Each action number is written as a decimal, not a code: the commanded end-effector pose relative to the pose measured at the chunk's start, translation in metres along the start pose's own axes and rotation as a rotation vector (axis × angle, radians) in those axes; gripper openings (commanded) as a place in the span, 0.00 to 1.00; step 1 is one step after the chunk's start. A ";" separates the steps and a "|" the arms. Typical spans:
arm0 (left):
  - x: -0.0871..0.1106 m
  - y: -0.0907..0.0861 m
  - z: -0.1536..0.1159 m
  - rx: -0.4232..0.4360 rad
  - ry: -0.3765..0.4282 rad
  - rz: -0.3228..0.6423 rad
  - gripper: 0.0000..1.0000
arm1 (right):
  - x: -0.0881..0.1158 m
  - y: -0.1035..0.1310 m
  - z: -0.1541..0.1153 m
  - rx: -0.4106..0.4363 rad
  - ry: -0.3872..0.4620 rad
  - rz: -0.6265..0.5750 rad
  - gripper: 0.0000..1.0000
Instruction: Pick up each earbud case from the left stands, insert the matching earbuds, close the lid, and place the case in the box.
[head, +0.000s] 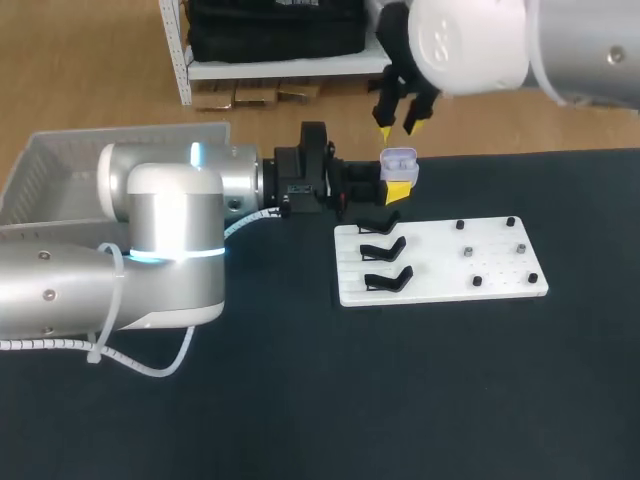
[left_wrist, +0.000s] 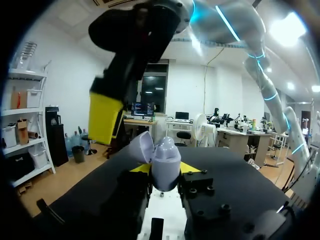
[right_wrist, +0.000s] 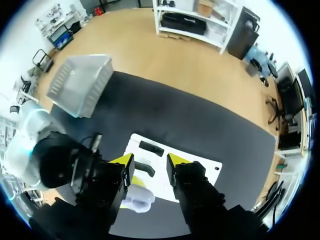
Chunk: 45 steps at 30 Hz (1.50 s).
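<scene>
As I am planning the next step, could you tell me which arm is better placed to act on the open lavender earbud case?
Probably the right: the right gripper, open, hangs free just above the pale lavender plastic earbud case, which the left gripper is holding.

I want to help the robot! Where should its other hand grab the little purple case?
Probably the open lid, coming straight down from above. The left jaws pinch the body of the case from both sides, so only the top stands free, right under the right jaws.
</scene>
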<state>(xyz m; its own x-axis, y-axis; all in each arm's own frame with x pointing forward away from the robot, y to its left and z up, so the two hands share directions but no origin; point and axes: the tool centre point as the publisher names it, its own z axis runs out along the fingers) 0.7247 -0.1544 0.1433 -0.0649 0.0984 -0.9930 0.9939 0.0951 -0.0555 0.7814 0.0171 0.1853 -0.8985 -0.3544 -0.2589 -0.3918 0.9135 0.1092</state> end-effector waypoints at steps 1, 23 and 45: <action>0.001 -0.001 0.000 -0.005 -0.007 0.004 0.00 | 0.000 0.000 0.008 0.014 0.024 0.003 0.44; 0.001 -0.001 0.000 -0.005 -0.007 0.004 0.00 | 0.042 -0.005 -0.018 0.054 -0.115 0.235 0.45; -0.032 0.052 -0.201 -0.256 0.018 0.153 0.00 | 0.047 -0.039 -0.044 -0.080 -0.391 0.614 1.00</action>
<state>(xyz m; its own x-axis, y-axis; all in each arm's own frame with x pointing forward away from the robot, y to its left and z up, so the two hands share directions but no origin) 0.7787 -0.0142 0.1799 0.0712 0.1486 -0.9863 0.9564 0.2706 0.1098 0.7537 -0.0409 0.2125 -0.9206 0.2648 -0.2869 0.1337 0.9042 0.4055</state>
